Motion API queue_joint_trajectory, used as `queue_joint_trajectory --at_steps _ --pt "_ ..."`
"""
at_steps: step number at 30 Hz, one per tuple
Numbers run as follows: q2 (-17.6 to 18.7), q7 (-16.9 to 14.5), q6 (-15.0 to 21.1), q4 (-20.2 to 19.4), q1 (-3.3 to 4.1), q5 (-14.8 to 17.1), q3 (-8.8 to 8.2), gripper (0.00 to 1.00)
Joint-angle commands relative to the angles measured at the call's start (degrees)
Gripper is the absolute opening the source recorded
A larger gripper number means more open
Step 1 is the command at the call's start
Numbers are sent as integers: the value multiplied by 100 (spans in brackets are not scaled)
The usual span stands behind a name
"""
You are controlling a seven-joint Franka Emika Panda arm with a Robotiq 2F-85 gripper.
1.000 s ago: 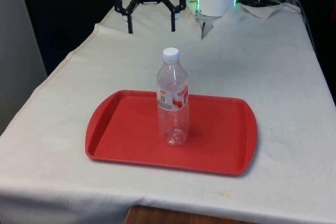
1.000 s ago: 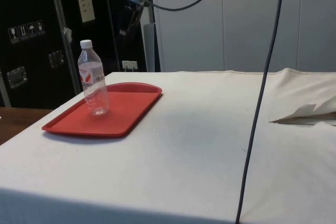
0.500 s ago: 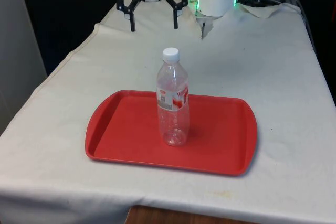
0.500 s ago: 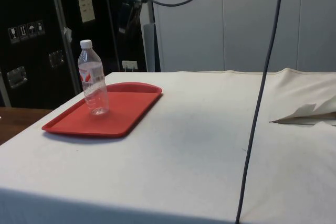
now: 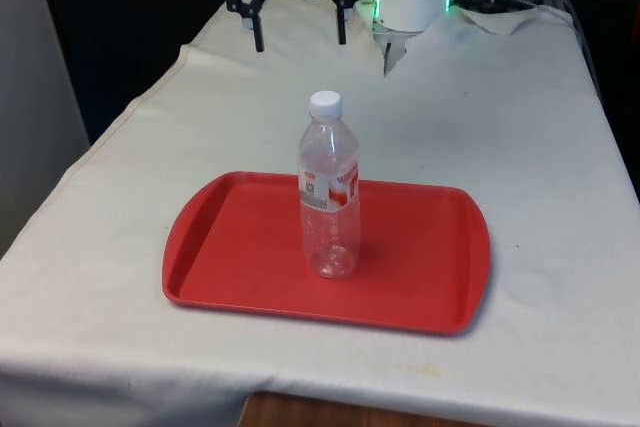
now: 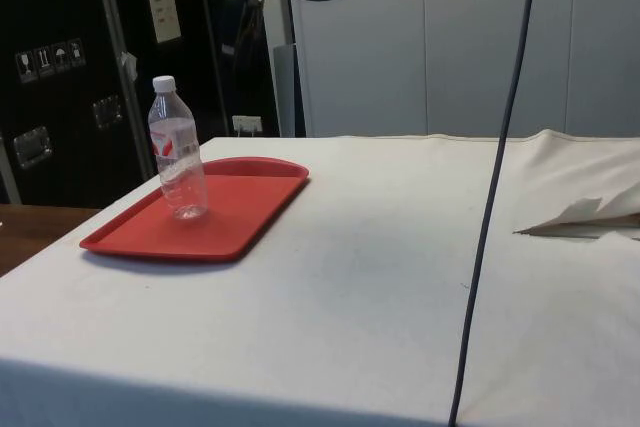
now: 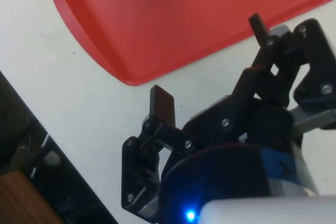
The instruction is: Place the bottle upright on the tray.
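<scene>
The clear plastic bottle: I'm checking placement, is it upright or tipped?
Upright: the clear plastic bottle stands base-down on the red plastic tray, white cap on top.

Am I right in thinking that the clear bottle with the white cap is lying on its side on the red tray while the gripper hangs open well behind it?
Not quite: the bottle stands upright on the red tray, as the front view shows. The rest holds: the gripper hangs open well behind it.
</scene>
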Motion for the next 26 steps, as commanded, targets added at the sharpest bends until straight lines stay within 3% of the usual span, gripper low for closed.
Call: queue_joint_trajectory --at_steps 1,8,9,10,17,18,19,21,26 --pt "34 97 -80 52 29 -115 -40 100" --pt "40 338 -470 292 34 -384 -29 100" --pt "11 252 -413 258 6 -292 11 100" --pt "40 367 -516 315 34 -413 -23 100" --pt "34 579 -877 493 52 -647 0 100" --pt "11 498 -825 464 23 -561 29 100" --pt "29 613 -911 504 63 -676 0 100" --pt "11 682 -980 533 74 -733 6 100" --pt "11 716 -1008 550 57 -751 23 100"
